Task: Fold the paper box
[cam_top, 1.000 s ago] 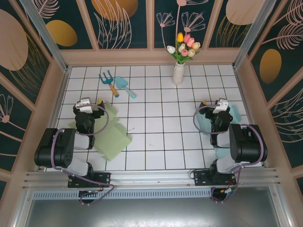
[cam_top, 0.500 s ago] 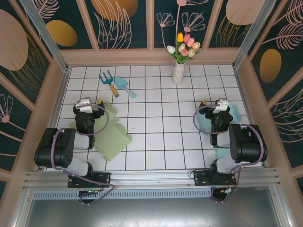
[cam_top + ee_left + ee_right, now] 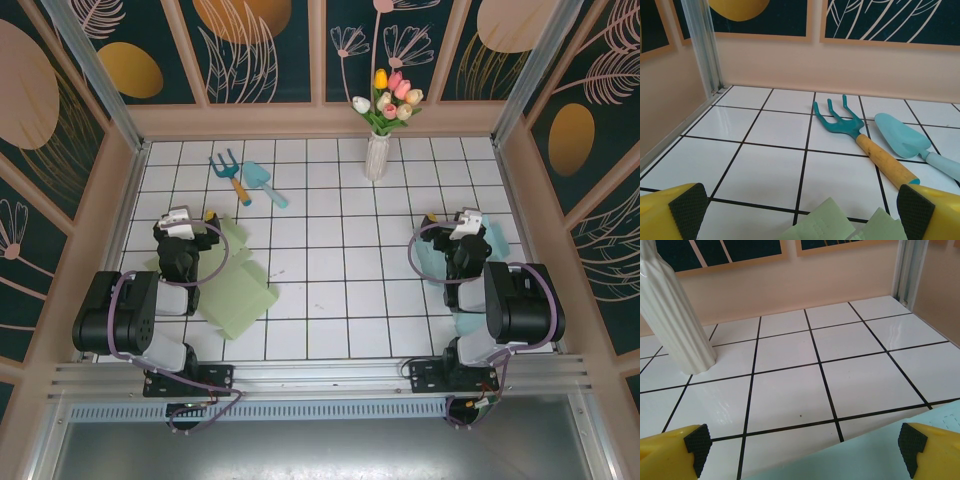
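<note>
While your left gripper stands wide apart just above the flat green paper box, your right gripper stands wide apart above the flat blue paper box.

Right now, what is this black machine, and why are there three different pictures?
These are two robot arms, the left arm and the right arm, fixed at the near edge of a tiled table. The big picture comes from a camera above and behind them. The other two come from small cameras on the wrists, so you see the yellow tips of the left claw and the right claw at the bottom. Both claws are open and hold nothing. By the left arm lies a flat green paper. By the right arm lies a pale blue paper. Farther back are a toy rake, a toy shovel and a white vase of tulips. The job is to fold paper into a box, and no box is made yet.
</note>
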